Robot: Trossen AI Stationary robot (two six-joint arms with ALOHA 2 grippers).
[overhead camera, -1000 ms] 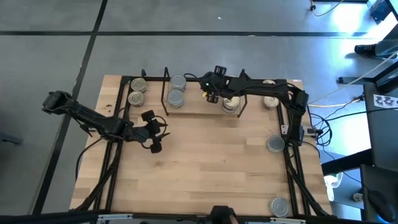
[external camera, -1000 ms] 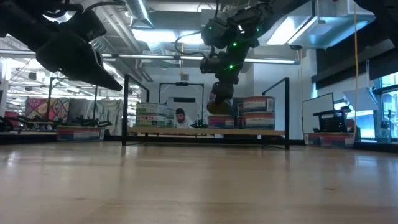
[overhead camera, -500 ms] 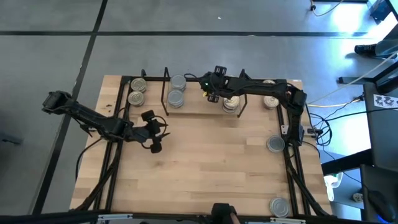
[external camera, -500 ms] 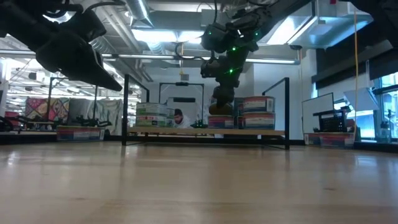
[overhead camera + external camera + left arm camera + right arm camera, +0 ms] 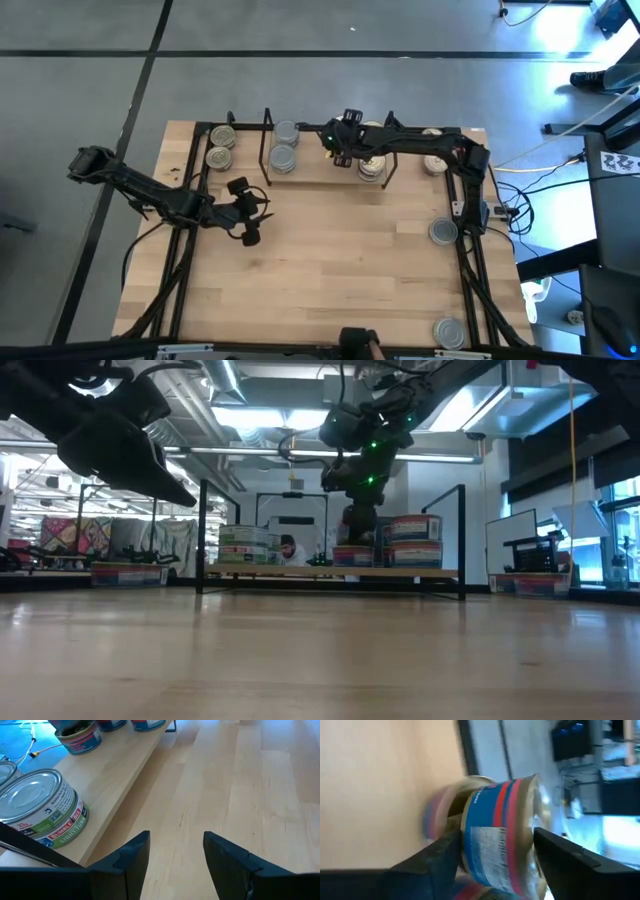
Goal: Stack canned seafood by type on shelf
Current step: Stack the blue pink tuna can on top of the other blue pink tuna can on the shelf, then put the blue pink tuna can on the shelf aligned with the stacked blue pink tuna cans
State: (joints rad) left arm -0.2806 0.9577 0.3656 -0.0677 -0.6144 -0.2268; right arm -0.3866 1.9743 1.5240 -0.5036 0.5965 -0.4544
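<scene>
Watching the feeds from my desk here: the big wooden table (image 5: 330, 290) looks the same as ever, with the shelf (image 5: 320, 172) along its 12 o'clock edge. The one thing that's actually moved in the last second is the right arm. The right gripper (image 5: 340, 148) sits over the middle of the shelf. In the low view it has dropped from hanging above the board to about level with the stacked tins (image 5: 372, 167) just beside it at its 3 o'clock. The blue-and-red tin (image 5: 500, 835) it brought is framed right in its wrist camera, lying on its side in that picture. I honestly can't tell whether the grip is on or already off; the picture's too smeared to call. My read is that the placing step is basically at the set-down, so release and back out straight up, or it'll clip the neighbouring stack. The left gripper (image 5: 176, 836) hasn't budged: parked around 9 o'clock on the table, jaws well apart with nothing between them, looking along the shelf's front edge at a green-label tin (image 5: 42, 805). There's plenty left: two tins (image 5: 217, 157) sit off the shelf at 10 o'clock, one loose tin (image 5: 443, 232) at 3 o'clock, and another (image 5: 449, 332) down at 5 o'clock.
</scene>
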